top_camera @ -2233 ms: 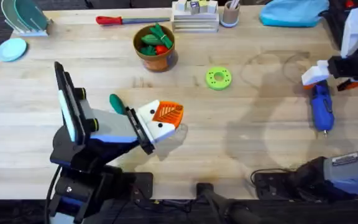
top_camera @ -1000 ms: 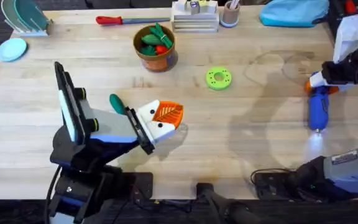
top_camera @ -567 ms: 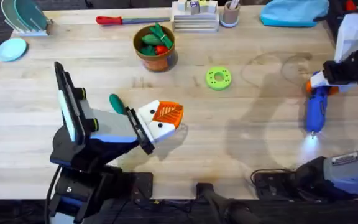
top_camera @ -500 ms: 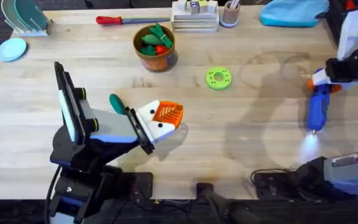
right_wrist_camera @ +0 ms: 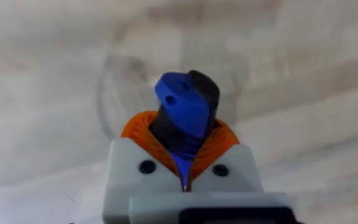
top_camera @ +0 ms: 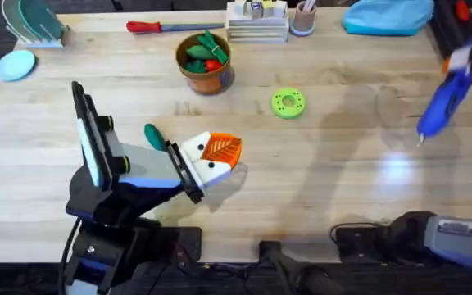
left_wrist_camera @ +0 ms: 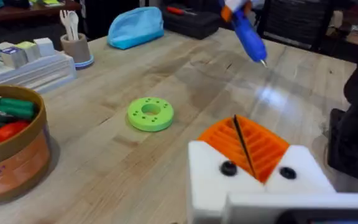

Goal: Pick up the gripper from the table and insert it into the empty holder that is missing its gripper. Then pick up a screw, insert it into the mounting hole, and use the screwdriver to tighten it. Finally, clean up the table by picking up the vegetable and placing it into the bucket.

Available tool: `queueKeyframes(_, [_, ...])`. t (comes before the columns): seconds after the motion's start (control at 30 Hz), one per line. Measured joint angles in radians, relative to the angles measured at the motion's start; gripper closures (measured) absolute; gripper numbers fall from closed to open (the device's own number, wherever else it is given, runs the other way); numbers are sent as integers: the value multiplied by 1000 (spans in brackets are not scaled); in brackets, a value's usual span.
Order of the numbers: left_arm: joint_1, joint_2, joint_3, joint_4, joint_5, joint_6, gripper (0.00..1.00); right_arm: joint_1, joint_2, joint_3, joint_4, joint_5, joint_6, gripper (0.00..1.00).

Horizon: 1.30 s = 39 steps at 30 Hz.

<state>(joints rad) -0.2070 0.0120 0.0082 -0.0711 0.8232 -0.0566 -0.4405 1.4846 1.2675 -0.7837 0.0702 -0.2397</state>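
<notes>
My right gripper point(right_wrist_camera: 184, 158) is shut on the blue screwdriver point(right_wrist_camera: 182, 99). It holds the screwdriver point(top_camera: 437, 105) in the air over the table's far right, tip slanting down, and its light falls on the wood. My left gripper point(top_camera: 218, 152) rests shut at centre left. An orange ribbed gripper pad point(left_wrist_camera: 260, 146) sits in each white holder point(left_wrist_camera: 210, 177), the two pads pressed together, with a dark dot on each holder. The dark green vegetable point(top_camera: 152, 134) lies just behind the left gripper. The orange-brown bucket point(top_camera: 206, 75) with toy vegetables stands at the back. A loose screw is out of view.
A lime-green disc point(top_camera: 288, 102) lies mid-table. Along the back edge are a red-handled tool point(top_camera: 147, 26), a white block stack point(top_camera: 256, 23), a small cup point(top_camera: 303, 18) and a blue pouch point(top_camera: 383, 16). A pale blue dish point(top_camera: 15, 65) sits far left.
My right gripper closed on the screwdriver, lifted it off the table and carried it up and to the right. The light patch moved with it. The left arm stayed still.
</notes>
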Motion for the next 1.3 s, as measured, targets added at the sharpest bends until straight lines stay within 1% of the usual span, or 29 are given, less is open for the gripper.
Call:
queueKeyframes(0.07, [0,0,0,0,0,0,989,27,-69,0,69,-41,29,980])
queueKeyframes(0.17, [0,0,0,0,0,0,989,90,-159,0,157,-103,66,980])
queueKeyframes(0.27, [0,0,0,0,0,0,989,193,-225,0,236,-167,91,980])
queueKeyframes(0.37, [0,0,0,0,0,0,989,320,-259,0,300,-212,107,980])
queueKeyframes(0.53, [0,0,0,0,0,0,989,537,-275,0,388,-251,122,980])
queueKeyframes(0.6, [0,0,0,0,0,0,989,605,-276,-3,424,-261,126,980])
queueKeyframes(0.7, [0,0,0,0,0,0,989,693,-296,-45,542,-298,129,980])
queueKeyframes(0.83, [0,0,0,0,0,0,989,761,-361,-171,751,-352,153,980])
queueKeyframes(0.97, [0,0,0,0,0,0,989,788,-433,-334,1004,-422,222,980])
queueKeyframes(1.03, [0,0,0,0,0,0,989,802,-447,-407,1144,-477,261,980])
queueKeyframes(1.1, [0,0,0,0,0,0,989,825,-447,-454,1240,-530,287,980])
queueKeyframes(1.17, [0,0,0,0,0,0,989,867,-441,-480,1286,-575,303,980])
queueKeyframes(1.3, [0,0,0,0,0,0,989,961,-425,-490,1331,-626,320,980])
